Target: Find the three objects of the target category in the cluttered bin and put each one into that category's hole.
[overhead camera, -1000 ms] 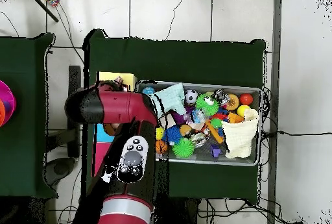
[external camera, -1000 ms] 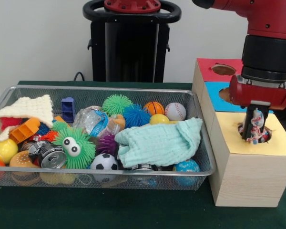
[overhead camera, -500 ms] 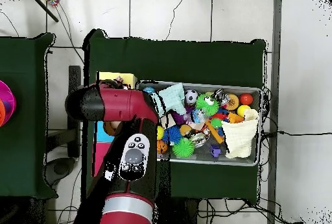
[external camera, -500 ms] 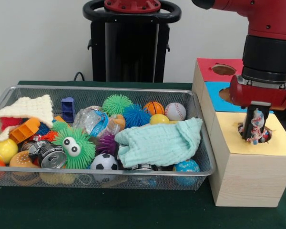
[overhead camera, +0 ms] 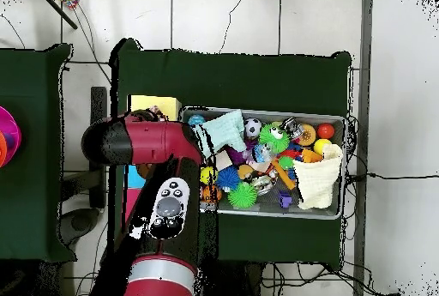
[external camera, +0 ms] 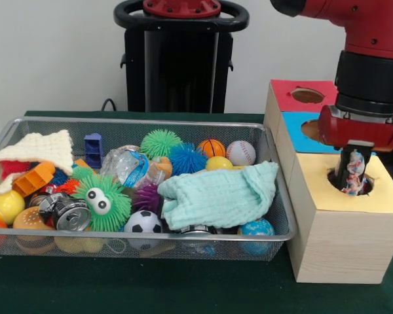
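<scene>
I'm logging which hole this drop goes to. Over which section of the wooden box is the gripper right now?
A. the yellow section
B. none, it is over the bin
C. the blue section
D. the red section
A: in the front view the gripper reaches into the hole of the yellow section of the wooden box, gripping a crumpled wrapper.

Table: a dark green table [external camera: 137, 288].
Bin: a wire bin [external camera: 144, 243] full of toys sits on it.
Box: a wooden box [external camera: 340, 245] stands just beside the bin.
</scene>
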Available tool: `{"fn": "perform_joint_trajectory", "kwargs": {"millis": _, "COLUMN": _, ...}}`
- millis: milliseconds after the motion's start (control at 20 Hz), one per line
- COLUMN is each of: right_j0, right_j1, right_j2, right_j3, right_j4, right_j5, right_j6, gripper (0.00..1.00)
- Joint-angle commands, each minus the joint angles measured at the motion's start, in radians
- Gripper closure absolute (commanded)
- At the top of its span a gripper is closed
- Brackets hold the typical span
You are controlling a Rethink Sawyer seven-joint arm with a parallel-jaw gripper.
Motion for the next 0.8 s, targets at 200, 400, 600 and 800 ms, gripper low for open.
{"fn": "perform_joint_trajectory", "kwargs": {"millis": 200, "right_j0": -0.013, "right_j1": 0.052, "right_j2": 0.127, "right_j3": 0.173, "right_j4": -0.113, "right_j5": -0.015, "right_j6": 0.018, "gripper": 1.0}}
{"fn": "perform_joint_trajectory", "kwargs": {"millis": 400, "right_j0": -0.042, "right_j1": 0.025, "right_j2": 0.162, "right_j3": 0.209, "right_j4": -0.118, "right_j5": 0.014, "right_j6": 0.0, "gripper": 1.0}}
{"fn": "perform_joint_trajectory", "kwargs": {"millis": 600, "right_j0": -0.092, "right_j1": 0.021, "right_j2": 0.216, "right_j3": 0.237, "right_j4": -0.127, "right_j5": 0.016, "right_j6": -0.033, "gripper": 1.0}}
{"fn": "perform_joint_trajectory", "kwargs": {"millis": 800, "right_j0": -0.092, "right_j1": 0.045, "right_j2": 0.22, "right_j3": 0.203, "right_j4": -0.134, "right_j5": 0.054, "right_j6": -0.027, "gripper": 1.0}}
